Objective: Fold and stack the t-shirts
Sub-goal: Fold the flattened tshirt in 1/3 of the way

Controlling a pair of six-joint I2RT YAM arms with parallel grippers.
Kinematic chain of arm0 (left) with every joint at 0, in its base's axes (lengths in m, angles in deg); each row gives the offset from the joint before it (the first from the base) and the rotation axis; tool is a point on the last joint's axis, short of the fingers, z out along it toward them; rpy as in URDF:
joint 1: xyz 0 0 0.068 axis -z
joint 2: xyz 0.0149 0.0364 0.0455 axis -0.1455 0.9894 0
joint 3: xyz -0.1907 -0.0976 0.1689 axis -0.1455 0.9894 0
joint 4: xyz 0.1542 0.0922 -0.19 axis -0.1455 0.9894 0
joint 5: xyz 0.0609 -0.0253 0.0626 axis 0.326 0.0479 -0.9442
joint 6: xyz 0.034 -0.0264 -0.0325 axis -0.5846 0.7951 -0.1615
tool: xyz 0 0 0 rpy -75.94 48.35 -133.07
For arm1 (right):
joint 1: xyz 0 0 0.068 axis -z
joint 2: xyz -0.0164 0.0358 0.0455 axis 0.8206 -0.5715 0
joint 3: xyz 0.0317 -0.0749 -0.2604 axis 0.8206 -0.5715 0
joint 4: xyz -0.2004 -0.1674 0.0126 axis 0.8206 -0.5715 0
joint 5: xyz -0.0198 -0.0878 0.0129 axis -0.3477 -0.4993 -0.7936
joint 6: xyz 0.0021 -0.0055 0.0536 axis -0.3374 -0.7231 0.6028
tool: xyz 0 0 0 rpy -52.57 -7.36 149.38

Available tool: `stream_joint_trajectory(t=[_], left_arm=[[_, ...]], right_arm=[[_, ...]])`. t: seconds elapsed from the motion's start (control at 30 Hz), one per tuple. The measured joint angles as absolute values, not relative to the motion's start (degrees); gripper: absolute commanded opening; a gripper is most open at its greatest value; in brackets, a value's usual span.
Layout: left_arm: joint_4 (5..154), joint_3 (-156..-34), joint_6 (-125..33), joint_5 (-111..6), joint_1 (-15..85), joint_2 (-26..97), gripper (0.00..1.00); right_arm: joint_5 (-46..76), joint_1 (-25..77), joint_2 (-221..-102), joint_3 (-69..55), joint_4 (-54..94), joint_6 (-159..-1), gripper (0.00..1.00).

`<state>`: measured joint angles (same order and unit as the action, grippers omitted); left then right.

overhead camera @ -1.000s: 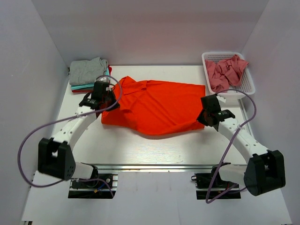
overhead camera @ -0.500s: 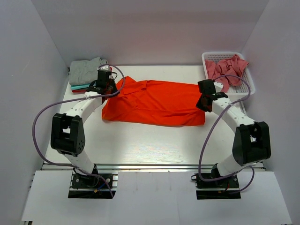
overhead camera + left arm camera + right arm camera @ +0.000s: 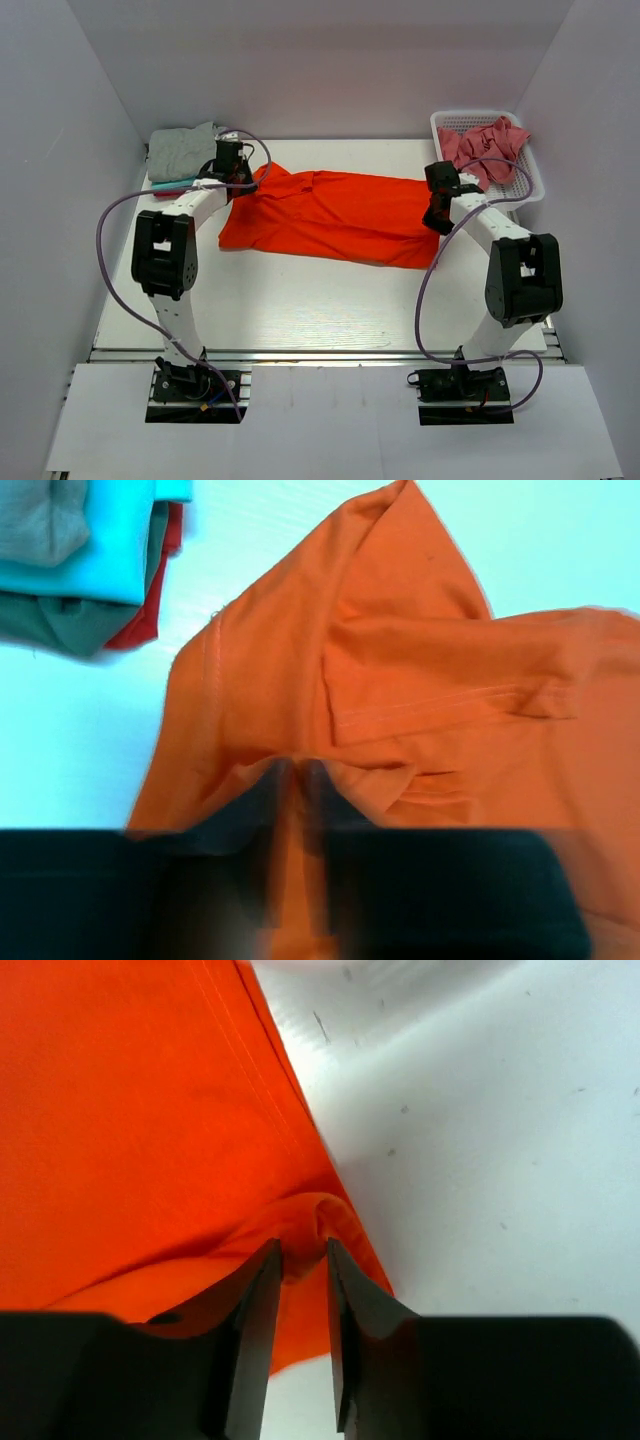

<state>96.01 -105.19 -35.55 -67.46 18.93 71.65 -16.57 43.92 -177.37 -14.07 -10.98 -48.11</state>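
Note:
The bright orange-red t-shirt (image 3: 330, 215) lies spread across the back middle of the table. My left gripper (image 3: 240, 185) is releasing a pinched fold of the shirt's left end (image 3: 300, 770), near a sleeve (image 3: 400, 590). My right gripper (image 3: 436, 222) is releasing a bunched fold at the shirt's right edge (image 3: 305, 1230). A stack of folded t-shirts, grey (image 3: 185, 150) on top with teal and red below, sits at the back left; it also shows in the left wrist view (image 3: 90, 540). A dusty pink t-shirt (image 3: 485, 150) lies crumpled in the basket.
The white mesh basket (image 3: 532, 180) stands at the back right, close to my right arm. White walls enclose the table on three sides. Purple cables loop beside both arms.
Both grippers have moved toward the back of the table, pulling the near edge of the orange-red shirt up and over, so the shirt now lies narrower.

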Motion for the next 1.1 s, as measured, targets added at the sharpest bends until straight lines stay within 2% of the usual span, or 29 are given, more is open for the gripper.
stream_joint_trajectory(t=[0.03, 0.07, 0.1, 0.13, 0.17, 0.23, 0.3, 0.4, 0.63, 1.0, 1.1], left_arm=[[96.3, -106.3, -36.1, -67.3, 18.9, 72.8, 0.52], [96.8, -107.9, -36.3, -67.1, 18.8, 74.3, 0.68], [97.2, -109.7, -36.7, -67.2, 18.6, 75.9, 0.82], [98.3, -112.1, -36.7, -67.2, 18.5, 77.5, 0.88], [99.1, -114.4, -36.6, -67.3, 18.4, 79.0, 0.99], [100.6, -117.4, -36.4, -67.3, 18.1, 80.7, 0.99], [101.8, -118.0, -36.3, -67.4, 17.9, 80.5, 0.99], [101.6, -114.8, -36.4, -67.3, 17.8, 77.6, 0.99], [98.8, -97.9, -35.2, -63.4, 17.6, 65.6, 0.99], [96.5, -88.8, -32.9, -57.5, 17.7, 66.9, 0.99], [94.5, -85.2, -32.1, -58.1, 17.7, 64.8, 0.99]], right_arm=[[-16.7, 44.0, -178.4, -13.0, -11.1, -48.6, 0.41], [-16.9, 44.1, -179.3, -11.9, -11.1, -48.9, 0.55], [-17.1, 44.2, -180.3, -11.0, -11.1, -49.1, 0.60], [-17.3, 44.2, -181.1, -9.9, -11.4, -49.4, 0.65], [-17.5, 44.2, -182.0, -8.9, -11.4, -49.8, 0.69], [-17.6, 44.2, -182.6, -7.9, -11.5, -50.4, 0.83], [-17.4, 44.1, -182.2, -7.9, -11.4, -51.3, 0.90], [-15.1, 43.8, -179.4, -10.6, -9.3, -52.9, 0.90], [-5.1, 41.7, -169.8, -21.5, -1.5, -55.5, 0.90], [0.9, 40.2, -179.2, -24.8, 5.4, -55.3, 0.90], [1.2, 40.2, -177.6, -27.8, 8.1, -54.4, 0.90]])
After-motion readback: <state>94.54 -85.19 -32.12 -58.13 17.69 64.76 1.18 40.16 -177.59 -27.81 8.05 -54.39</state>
